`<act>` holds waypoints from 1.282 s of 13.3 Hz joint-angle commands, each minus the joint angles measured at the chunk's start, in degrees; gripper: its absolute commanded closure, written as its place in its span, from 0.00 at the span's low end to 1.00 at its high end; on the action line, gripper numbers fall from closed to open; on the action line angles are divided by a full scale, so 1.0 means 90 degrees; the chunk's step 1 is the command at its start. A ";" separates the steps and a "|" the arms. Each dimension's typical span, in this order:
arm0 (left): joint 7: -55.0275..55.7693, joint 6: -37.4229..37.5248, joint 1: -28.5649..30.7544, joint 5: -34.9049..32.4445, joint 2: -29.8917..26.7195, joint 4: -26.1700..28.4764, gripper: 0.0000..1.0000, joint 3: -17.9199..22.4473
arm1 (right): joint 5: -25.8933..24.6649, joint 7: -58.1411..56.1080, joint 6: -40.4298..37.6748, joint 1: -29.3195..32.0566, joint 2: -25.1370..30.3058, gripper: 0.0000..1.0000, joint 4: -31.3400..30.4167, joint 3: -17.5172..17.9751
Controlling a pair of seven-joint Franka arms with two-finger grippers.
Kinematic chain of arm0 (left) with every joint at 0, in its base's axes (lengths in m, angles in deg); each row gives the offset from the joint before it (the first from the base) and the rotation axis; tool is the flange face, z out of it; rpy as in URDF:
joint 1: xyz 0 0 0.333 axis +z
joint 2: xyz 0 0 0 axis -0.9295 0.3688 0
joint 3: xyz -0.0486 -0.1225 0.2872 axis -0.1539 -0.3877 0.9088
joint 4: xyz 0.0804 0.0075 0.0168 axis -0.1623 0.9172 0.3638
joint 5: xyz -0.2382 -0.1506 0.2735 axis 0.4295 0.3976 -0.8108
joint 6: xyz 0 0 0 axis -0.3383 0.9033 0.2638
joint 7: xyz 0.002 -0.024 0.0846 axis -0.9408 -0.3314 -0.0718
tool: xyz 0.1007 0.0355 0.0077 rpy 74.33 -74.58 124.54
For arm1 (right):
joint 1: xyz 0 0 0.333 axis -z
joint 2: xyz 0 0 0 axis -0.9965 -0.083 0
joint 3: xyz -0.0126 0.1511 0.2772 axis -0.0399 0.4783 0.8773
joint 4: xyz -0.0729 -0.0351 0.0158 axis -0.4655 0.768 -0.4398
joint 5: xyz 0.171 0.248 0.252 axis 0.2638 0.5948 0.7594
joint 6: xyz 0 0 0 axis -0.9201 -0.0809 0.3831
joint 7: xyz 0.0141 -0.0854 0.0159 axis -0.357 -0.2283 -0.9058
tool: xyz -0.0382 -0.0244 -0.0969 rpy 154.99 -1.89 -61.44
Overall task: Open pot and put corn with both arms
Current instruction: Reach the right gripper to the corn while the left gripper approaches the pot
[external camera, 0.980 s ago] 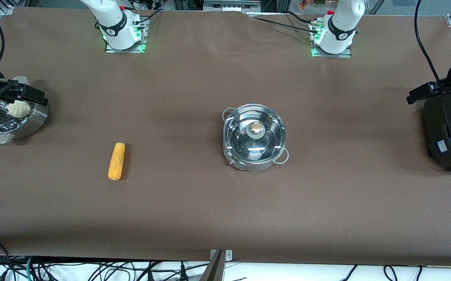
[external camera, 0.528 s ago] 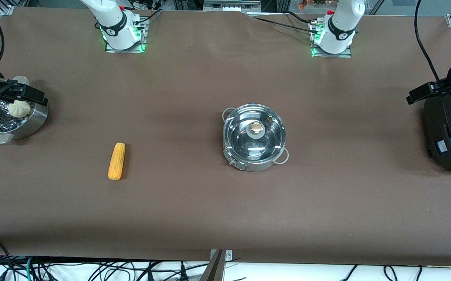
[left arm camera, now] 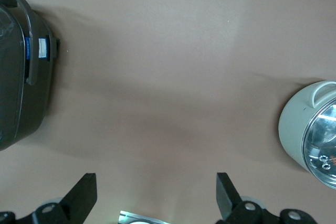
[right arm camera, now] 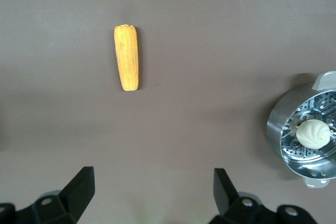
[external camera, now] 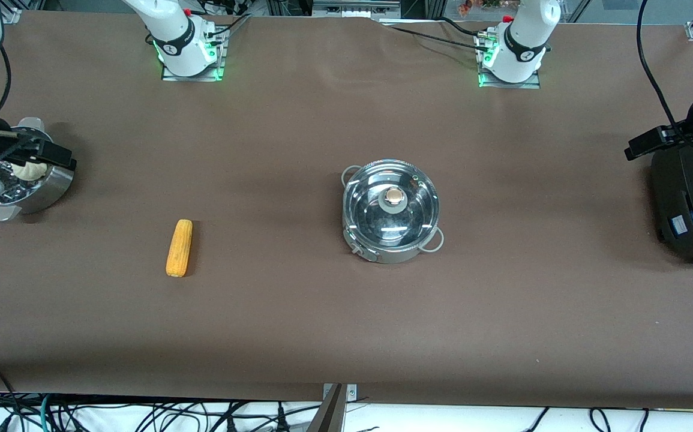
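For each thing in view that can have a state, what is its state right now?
Pot: upright, closed.
Lid: on the pot.
Corn: lying on the table, untouched.
Steamer bowl: open, holding a bun.
Black cooker: closed.
Left gripper: open, empty.
Right gripper: open, empty.

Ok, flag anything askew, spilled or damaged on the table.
Nothing stands out. The pot sits upright with its lid seated, the corn lies intact on the table, and the bun rests inside the steamer bowl.
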 commanded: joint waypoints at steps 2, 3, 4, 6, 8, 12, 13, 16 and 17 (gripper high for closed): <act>-0.0052 0.0021 0.0044 0.0141 -0.0066 0.0000 0.00 -0.0020 | -0.0005 -0.0047 0.0320 0.0054 -0.0434 0.00 0.0128 0.0041; -0.0052 0.0021 0.0044 0.0141 -0.0066 0.0000 0.00 -0.0020 | -0.0034 -0.0047 0.0418 0.0034 -0.0542 0.00 0.0128 0.0051; -0.0052 0.0021 0.0044 0.0151 -0.0066 0.0000 0.00 -0.0020 | -0.0044 -0.0037 0.0516 0.0015 -0.0640 0.00 0.0119 0.0051; -0.0052 0.0021 0.0044 0.0151 -0.0066 0.0000 0.00 -0.0030 | -0.0005 -0.0008 0.0837 -0.0005 -0.0922 0.00 0.0041 0.0061; -0.0043 0.0021 0.0044 0.0151 -0.0066 0.0000 0.00 -0.0030 | 0.0015 0.0002 0.1451 -0.0063 -0.1381 0.00 -0.0047 0.0099; 0.0278 -0.0008 0.0034 0.0092 -0.0018 -0.0009 0.00 -0.0341 | 0.0044 0.0138 0.2661 -0.0268 -0.1841 0.00 -0.0660 0.0109; 0.0492 -0.0027 0.0034 0.0092 0.0012 -0.0009 0.00 -0.0487 | 0.0044 0.0419 0.3013 -0.0327 -0.1851 0.00 -0.0914 0.0119; 0.0776 -0.0202 0.0024 0.0151 0.0158 -0.0009 0.00 -0.0810 | 0.0044 0.0773 0.3582 -0.0630 -0.1881 0.00 -0.1355 0.0119; 0.1164 -0.0261 0.0015 0.0151 0.0207 -0.0009 0.00 -0.0985 | 0.0044 0.0880 0.3641 -0.0659 -0.2016 0.00 -0.1346 0.0119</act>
